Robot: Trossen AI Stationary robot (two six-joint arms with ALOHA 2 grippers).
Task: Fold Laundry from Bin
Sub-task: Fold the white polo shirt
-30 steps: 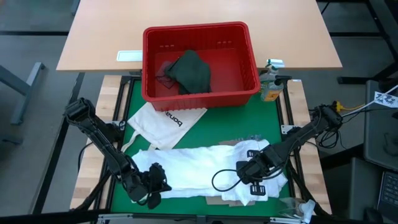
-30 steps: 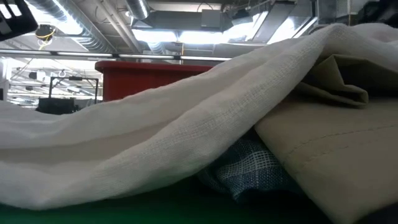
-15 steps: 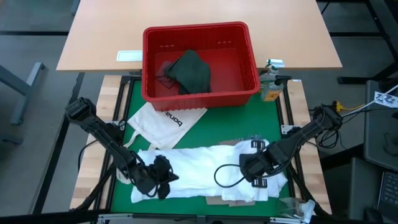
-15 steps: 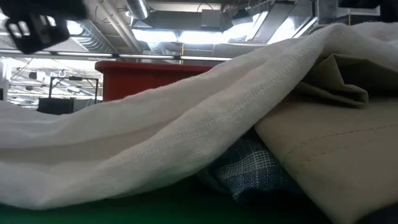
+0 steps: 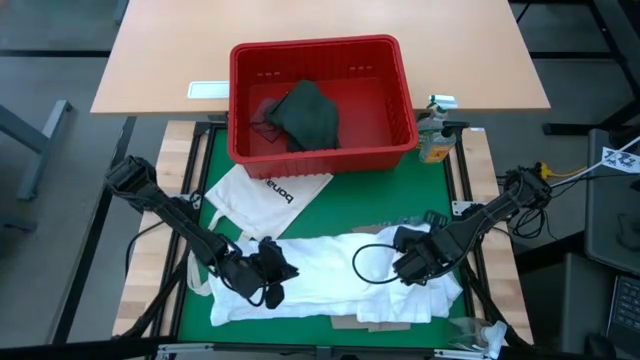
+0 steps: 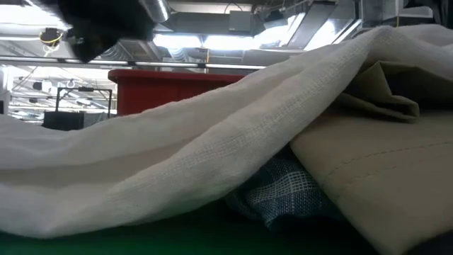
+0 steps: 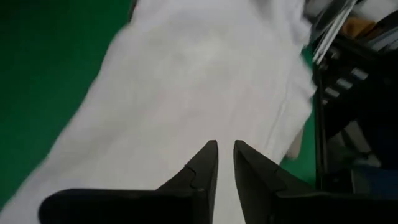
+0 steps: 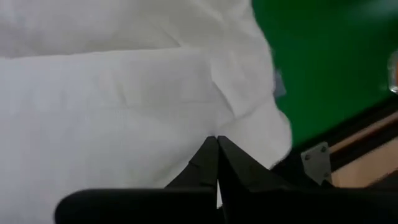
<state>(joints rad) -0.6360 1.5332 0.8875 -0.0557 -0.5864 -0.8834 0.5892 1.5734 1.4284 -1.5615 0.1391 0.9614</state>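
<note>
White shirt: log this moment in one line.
white shirt spread on mat | left gripper over it, slightly open | right gripper shut above it | bin holds dark top

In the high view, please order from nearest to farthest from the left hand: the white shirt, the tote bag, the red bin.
From the left hand:
1. White shirt, directly under it.
2. Tote bag, beyond it, mid-table.
3. Red bin, at the far edge.

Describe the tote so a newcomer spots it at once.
Find the red bin at the far end of the green mat. The tote lies flat just in front of the bin's left half, beyond the white shirt. It alone bears black lettering.
</note>
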